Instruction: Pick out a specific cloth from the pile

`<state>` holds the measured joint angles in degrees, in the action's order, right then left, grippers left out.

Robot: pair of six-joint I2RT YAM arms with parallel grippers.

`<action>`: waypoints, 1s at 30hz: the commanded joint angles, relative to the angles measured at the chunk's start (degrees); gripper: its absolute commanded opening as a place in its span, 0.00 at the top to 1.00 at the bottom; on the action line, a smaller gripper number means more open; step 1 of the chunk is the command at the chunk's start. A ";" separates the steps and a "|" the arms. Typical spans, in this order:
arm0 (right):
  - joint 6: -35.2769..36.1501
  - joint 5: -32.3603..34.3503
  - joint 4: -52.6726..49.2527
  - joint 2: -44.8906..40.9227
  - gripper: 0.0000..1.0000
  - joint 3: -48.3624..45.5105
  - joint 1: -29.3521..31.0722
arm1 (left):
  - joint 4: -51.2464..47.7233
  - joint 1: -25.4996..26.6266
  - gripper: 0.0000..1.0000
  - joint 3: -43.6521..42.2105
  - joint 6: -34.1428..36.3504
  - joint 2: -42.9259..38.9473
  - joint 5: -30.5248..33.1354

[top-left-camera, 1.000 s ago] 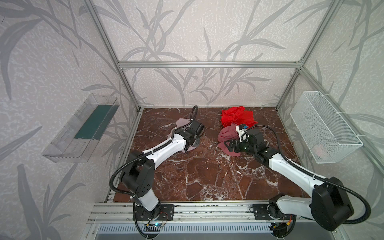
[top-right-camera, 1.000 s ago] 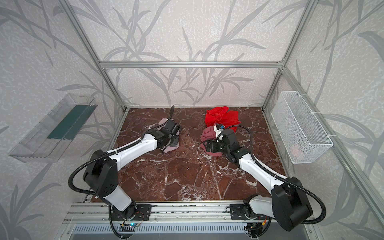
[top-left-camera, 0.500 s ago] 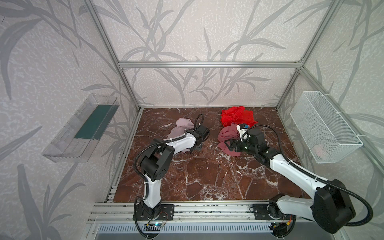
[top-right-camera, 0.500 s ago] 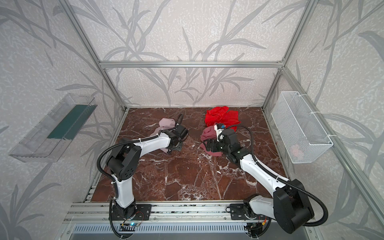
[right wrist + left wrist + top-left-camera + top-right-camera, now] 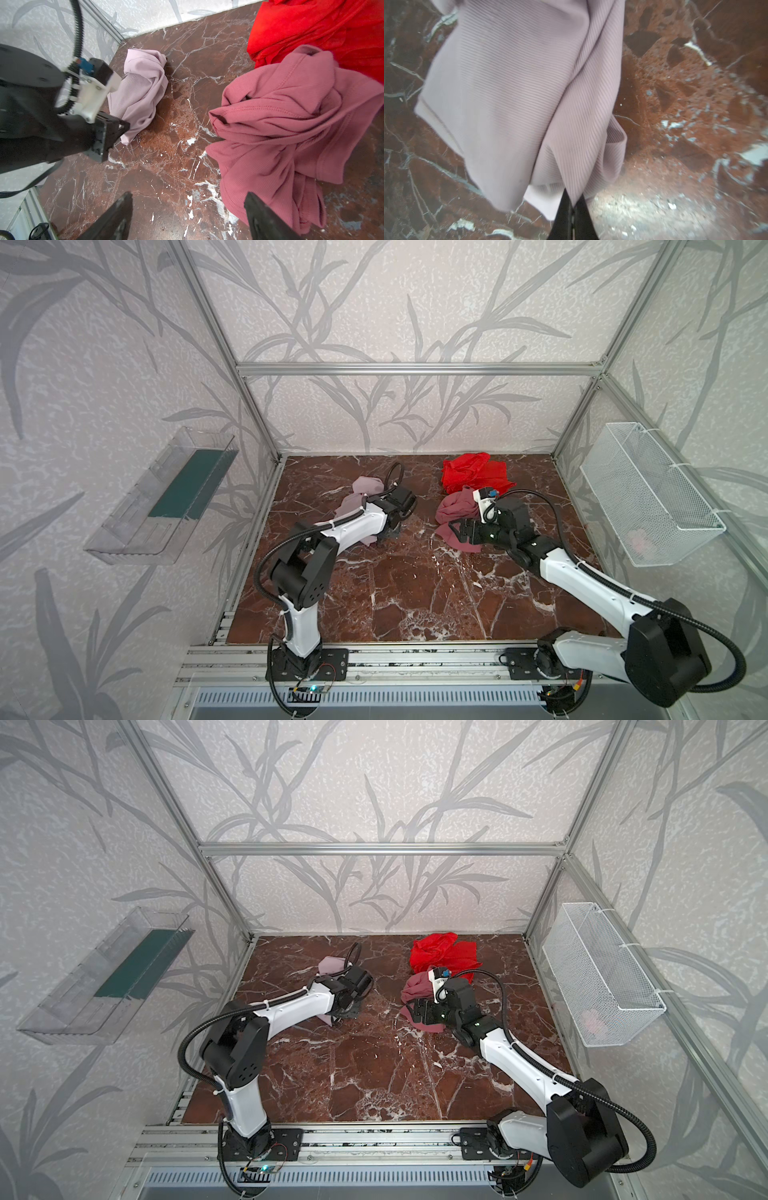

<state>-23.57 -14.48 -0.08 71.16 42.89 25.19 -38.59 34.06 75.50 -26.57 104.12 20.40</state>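
Marble surface point(image 5: 415, 593); our wire basket point(image 5: 623, 472) holds something pink point(image 5: 639, 538); left gripper point(image 5: 572, 204), newly clenched, grasps the cloth point(image 5: 508, 93); right gripper point(image 5: 188, 195) released.

My left gripper point(image 5: 572, 207) was open a second ago, now clamped on an edge of the cloth point(image 5: 519, 93); my left arm point(image 5: 353, 526) has folded, elbow swung back toward its base; gripper lowered to the cloth; more of its far end now shows in both top views.
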 commanded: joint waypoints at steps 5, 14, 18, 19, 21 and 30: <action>-0.66 -0.81 1.25 -1.46 0.16 -0.68 0.11 | -11.02 -0.18 1.00 -0.09 -0.76 -13.22 0.76; -1.21 -1.45 2.10 -2.07 0.16 -1.15 0.12 | -9.36 -6.51 1.00 2.84 4.00 -17.06 1.75; -1.30 -1.53 2.10 -2.16 0.16 -1.06 0.08 | -3.84 -11.85 1.00 4.45 5.96 -12.47 -4.79; -1.30 -1.60 2.02 -2.16 0.16 -1.07 0.12 | -2.56 -12.31 1.00 5.18 6.60 -10.98 -5.31; -1.30 -1.42 1.84 -2.40 0.16 -1.08 0.10 | -0.42 -13.37 1.00 7.67 7.84 -6.69 -5.29; -1.23 -1.08 0.62 -3.30 0.16 -1.32 0.12 | -2.43 -16.84 1.00 19.33 6.47 13.57 -6.02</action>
<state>-24.67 -15.51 0.82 69.58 42.13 25.19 -39.66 18.22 93.27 -19.35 115.00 15.44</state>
